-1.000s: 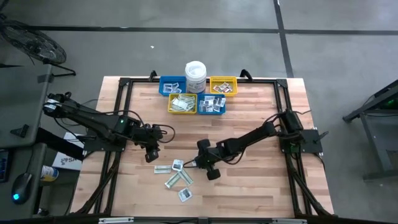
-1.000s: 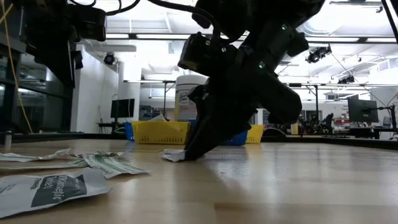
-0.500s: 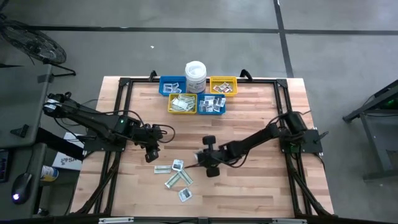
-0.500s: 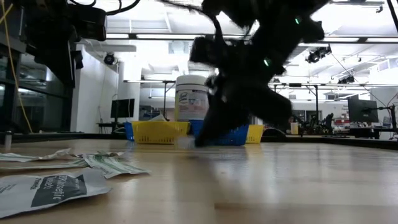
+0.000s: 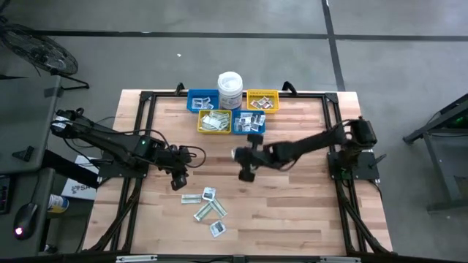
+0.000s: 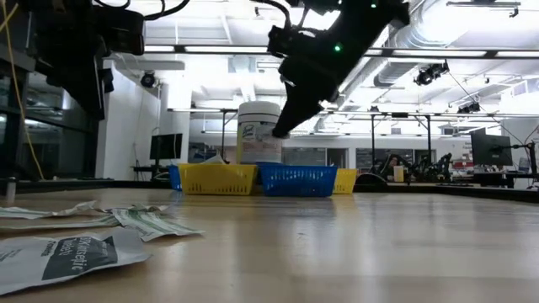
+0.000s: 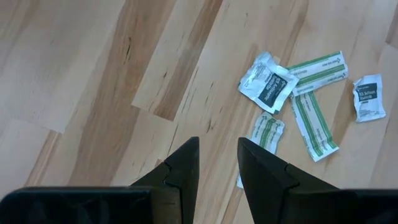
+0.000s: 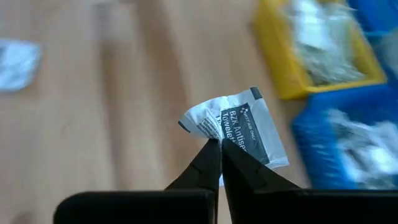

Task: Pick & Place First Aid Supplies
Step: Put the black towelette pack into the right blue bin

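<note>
Left gripper [image 5: 180, 177]: hangs low over the left half of the wooden table [image 5: 307, 212], just left of the loose packets. Its wrist view shows the two dark fingers [image 7: 186, 165] standing a narrow gap apart with only bare wood between them.
Loose packets [image 5: 208, 206]: a small scatter near the table's front edge. The left wrist view tells them apart: white squares with dark print [image 7: 268, 84] and longer green-and-white strips [image 7: 314, 124], some overlapping. In the low view they lie flat at the left foreground [image 6: 80, 252].
Right gripper [image 5: 246, 165]: raised above the table's middle, between the scatter and the bins.
Held packet [image 8: 239, 132]: only the right wrist view shows it clearly, a white square with a dark printed panel, pinched at one corner by the closed fingertips [image 8: 211, 163] and hanging clear of the table.
Low view: the right gripper [image 6: 282, 126] shows as a dark shape in front of the tub; the packet cannot be made out there.
Bins: two blue [image 5: 202, 101], two yellow [image 5: 262, 101], set together at the table's far edge, each with packets inside.
White tub [image 5: 229, 90]: upright behind the bins, between the rear blue and rear yellow ones.
</note>
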Controlling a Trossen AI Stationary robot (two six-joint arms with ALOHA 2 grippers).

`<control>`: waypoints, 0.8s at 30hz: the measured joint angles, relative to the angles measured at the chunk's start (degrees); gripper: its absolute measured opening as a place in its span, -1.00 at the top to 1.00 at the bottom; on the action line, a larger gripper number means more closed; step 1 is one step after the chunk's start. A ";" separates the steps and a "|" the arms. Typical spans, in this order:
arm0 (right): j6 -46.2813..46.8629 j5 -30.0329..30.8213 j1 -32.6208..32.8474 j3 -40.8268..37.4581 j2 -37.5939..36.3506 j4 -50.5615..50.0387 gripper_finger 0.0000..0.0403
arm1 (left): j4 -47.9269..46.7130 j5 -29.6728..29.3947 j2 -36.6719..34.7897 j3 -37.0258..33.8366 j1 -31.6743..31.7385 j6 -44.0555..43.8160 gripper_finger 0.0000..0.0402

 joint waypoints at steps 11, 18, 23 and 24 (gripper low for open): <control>1.52 -4.83 -12.88 0.07 -2.18 -5.82 0.98 | 1.13 -0.53 0.00 0.00 0.00 -1.03 0.45; -0.62 -6.52 -19.64 0.07 -2.18 -8.77 0.97 | 1.58 -1.01 0.00 0.00 0.00 -1.05 0.45; -6.22 -10.50 -23.71 0.08 -2.18 -8.89 0.96 | 1.72 -0.99 0.00 0.00 0.00 -1.05 0.45; -7.60 -11.68 -24.54 0.09 -2.19 -9.18 0.96 | 1.93 -1.01 0.00 0.00 0.00 -1.05 0.45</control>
